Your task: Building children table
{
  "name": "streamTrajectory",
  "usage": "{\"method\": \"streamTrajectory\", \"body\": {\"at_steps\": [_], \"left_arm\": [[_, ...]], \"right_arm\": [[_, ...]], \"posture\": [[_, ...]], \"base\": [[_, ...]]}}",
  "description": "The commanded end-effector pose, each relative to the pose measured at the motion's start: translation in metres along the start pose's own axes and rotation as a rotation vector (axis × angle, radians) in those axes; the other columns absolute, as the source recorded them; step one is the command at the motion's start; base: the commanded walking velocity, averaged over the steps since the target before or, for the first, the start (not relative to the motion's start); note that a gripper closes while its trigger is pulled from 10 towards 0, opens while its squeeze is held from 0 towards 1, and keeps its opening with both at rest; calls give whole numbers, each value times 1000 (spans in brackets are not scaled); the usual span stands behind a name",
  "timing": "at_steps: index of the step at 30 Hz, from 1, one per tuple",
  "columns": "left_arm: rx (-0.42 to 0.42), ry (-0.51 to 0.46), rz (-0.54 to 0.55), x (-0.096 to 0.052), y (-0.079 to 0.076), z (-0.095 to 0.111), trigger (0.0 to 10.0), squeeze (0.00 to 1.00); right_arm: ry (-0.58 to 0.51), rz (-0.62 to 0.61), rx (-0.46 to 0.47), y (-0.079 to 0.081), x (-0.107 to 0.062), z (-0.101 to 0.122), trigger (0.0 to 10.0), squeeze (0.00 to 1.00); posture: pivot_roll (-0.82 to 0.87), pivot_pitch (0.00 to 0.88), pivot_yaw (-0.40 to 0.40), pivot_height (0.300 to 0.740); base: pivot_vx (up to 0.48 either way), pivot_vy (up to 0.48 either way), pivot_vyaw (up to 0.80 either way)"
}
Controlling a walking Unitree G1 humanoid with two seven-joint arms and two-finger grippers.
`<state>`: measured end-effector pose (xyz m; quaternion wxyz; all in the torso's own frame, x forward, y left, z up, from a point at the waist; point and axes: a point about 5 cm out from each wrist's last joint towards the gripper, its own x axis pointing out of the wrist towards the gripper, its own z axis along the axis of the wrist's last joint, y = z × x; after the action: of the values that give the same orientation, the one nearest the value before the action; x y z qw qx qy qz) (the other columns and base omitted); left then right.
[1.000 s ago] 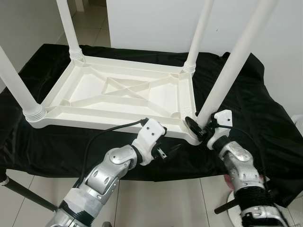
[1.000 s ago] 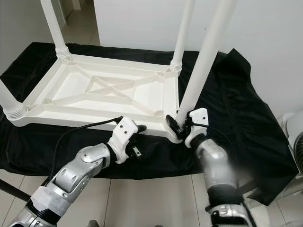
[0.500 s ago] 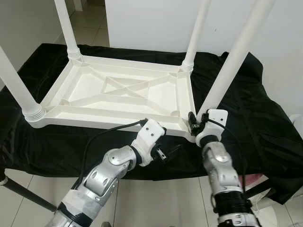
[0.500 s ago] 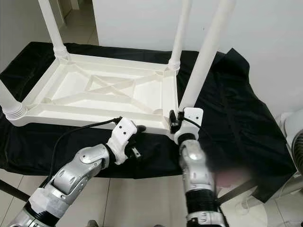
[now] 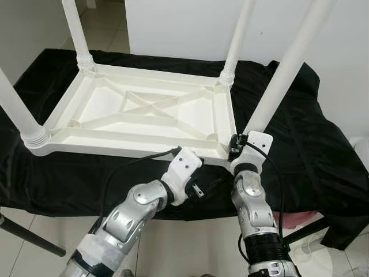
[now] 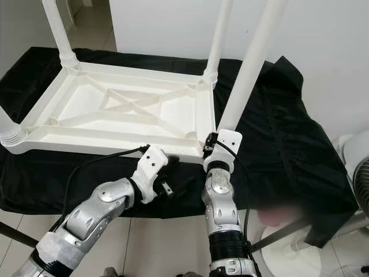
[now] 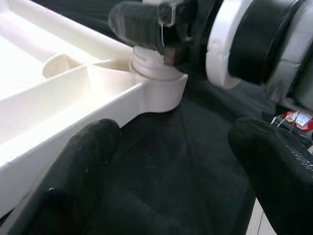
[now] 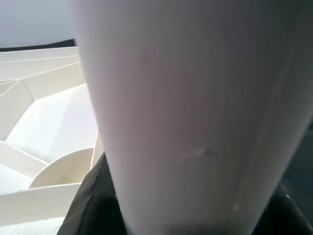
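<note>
A white plastic children's table (image 5: 115,138) lies upside down on a black cloth, with all its white legs pointing up. My right gripper (image 5: 237,147) is shut around the base of the near-right leg (image 5: 282,75), just above the corner socket (image 7: 154,66). In the right wrist view the leg (image 8: 186,107) sits between the black fingers (image 8: 93,196). My left gripper (image 5: 199,187) rests low over the cloth in front of that same corner. It is open, with its fingers (image 7: 78,161) wide apart and nothing between them.
The black cloth (image 5: 300,150) drapes over the support and hangs off its front and right edges. Other legs stand at the near left (image 5: 17,115), far left (image 5: 75,29) and far right (image 5: 236,34). A white wall is behind. A fan (image 6: 357,167) stands on the tiled floor at right.
My right forearm has swung in from the right to stand nearly upright under the near-right leg, the gripper staying at the leg's base. The left arm has hardly moved.
</note>
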<state>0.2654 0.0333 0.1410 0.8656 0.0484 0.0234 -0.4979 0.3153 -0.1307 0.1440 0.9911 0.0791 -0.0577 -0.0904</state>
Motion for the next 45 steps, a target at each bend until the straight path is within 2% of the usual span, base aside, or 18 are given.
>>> {"method": "streamTrajectory", "body": {"at_steps": [1,4,9,10,11,13,18,21,26,32,33,35,36,37,38,39,40,45], "left_arm": [[8,5,-74,2,-8,1,10000,0],[8,4,-73,3,-8,1,10000,0],[6,0,-72,4,-9,1,10000,0],[5,1,-71,4,-10,0,10000,0],[5,1,-70,3,-10,0,10000,0],[5,1,-70,3,-10,0,10000,0],[4,3,-66,3,-10,-1,10000,0],[4,2,-64,4,-10,-1,10000,0],[10,3,-76,4,-9,-1,10000,0],[21,12,-86,3,-9,-3,10000,0],[21,12,-86,3,-9,-3,10000,0],[22,13,-86,3,-8,-3,10000,0],[23,13,-84,3,-8,-3,10000,0],[23,13,-84,3,-8,-3,10000,0],[24,13,-82,3,-7,-2,10000,0],[24,13,-82,3,-7,-2,10000,0],[24,12,-79,3,-7,-2,10000,0],[29,6,-65,4,-6,0,10000,0]], "right_arm": [[-29,43,44,2,-2,6,10000,1000],[-38,55,60,2,-3,7,10000,1000],[-53,65,10,-10,-3,8,10000,1000],[-56,90,-10,-13,-3,8,10000,871],[-57,131,-29,-17,-4,7,10000,0],[-57,131,-29,-17,-4,7,10000,0],[-60,207,-56,-32,-7,6,10000,0],[-55,385,-96,-48,-9,7,10000,0],[-18,549,-189,-61,-2,7,10000,0],[11,627,-270,-64,8,3,10000,0],[18,640,-267,-64,10,3,8078,0],[23,652,-262,-64,11,2,8078,0],[26,663,-271,-63,13,1,3882,0],[26,663,-271,-63,13,1,3882,0],[28,671,-278,-63,15,1,2353,0],[28,671,-278,-63,15,1,2353,0],[32,682,-281,-62,17,0,0,0],[44,729,-289,-59,24,-3,0,0]], "posture": [[-19,86,-83,740],[-21,85,-85,740],[-23,78,-94,740],[-22,76,-99,740],[-22,76,-100,740],[-22,76,-100,740],[-21,70,-106,740],[-25,64,-104,740],[-29,52,-96,740],[-24,50,-91,740],[-22,49,-91,740],[-22,49,-91,740],[-17,46,-91,740],[-17,46,-91,740],[-16,46,-92,740],[-16,46,-92,740],[-10,44,-93,740],[1,44,-99,740]], "base": [[0,0,0],[0,0,0],[0,0,0],[0,0,0],[0,0,0],[0,0,0],[0,0,0],[0,0,0],[0,0,0],[0,0,0],[0,0,0],[0,0,0],[0,0,0],[0,0,0],[0,0,0],[0,0,0],[0,0,0],[0,0,0]]}}
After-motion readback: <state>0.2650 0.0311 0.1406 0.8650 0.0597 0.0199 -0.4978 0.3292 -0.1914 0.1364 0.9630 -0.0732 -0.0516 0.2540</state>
